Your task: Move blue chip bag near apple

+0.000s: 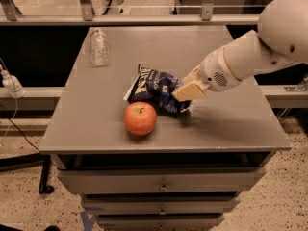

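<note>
Showing, lrg. to sm.: grey table (231, 129) w/ flat top, seen from front & above, w/ a stack of drawers (161, 181) under its front edge; speckled floor (284, 201) below. White robot arm (250, 57) enters from upper R, its rounded joint at the frame's edge, forearm sloping down & L over the table's R half. Blue chip bag (154, 83) lies crumpled approx. mid-table, dark navy foil w/ white lettering & pale edges; its L end rests flat on the top, its R end is bunched up at the arm's tip. Apple (140, 118), red-orange w/ short dark stem up, sits on the table just in front of the bag's L half, very near it; whether the two touch cannot be told. Clear plastic bottle (99, 47) stands upright toward the table's back L corner, well apart from bag & apple. Gripper (188, 91), pale tan, is low over the table at the bag's R end, R of the apple & slightly behind it; fingers opening, a wide gap betw. them, letting go of the bunched foil. Small white plug (10, 83) w/ a thin cord hangs off to the far L, beside the table, not on it.
</note>
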Controlling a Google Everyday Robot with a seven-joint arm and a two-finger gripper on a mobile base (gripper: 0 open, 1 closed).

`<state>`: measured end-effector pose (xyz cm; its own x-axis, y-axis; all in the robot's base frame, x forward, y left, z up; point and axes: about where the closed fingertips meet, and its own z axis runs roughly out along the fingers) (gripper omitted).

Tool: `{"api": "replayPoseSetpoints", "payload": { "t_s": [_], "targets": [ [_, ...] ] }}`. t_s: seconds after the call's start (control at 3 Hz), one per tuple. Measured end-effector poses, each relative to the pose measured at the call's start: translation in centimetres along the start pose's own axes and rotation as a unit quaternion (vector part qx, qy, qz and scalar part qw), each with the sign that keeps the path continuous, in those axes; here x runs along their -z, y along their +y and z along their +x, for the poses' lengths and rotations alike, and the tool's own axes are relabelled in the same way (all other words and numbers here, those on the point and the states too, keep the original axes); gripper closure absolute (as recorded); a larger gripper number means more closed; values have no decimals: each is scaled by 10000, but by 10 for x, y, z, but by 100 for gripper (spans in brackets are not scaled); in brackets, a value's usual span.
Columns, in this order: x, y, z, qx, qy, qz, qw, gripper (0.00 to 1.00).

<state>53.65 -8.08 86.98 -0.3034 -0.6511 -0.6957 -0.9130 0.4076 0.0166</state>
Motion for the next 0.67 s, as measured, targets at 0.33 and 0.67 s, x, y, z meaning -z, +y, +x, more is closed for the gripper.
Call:
{"api": "replayPoseSetpoints", "payload": {
  "t_s": [0.33, 0.67],
  "targets": [
    [4, -5, 8, 175, 53, -36, 9998, 12],
    [9, -8, 16, 345, 106, -115, 9993, 0]
  ]
}}
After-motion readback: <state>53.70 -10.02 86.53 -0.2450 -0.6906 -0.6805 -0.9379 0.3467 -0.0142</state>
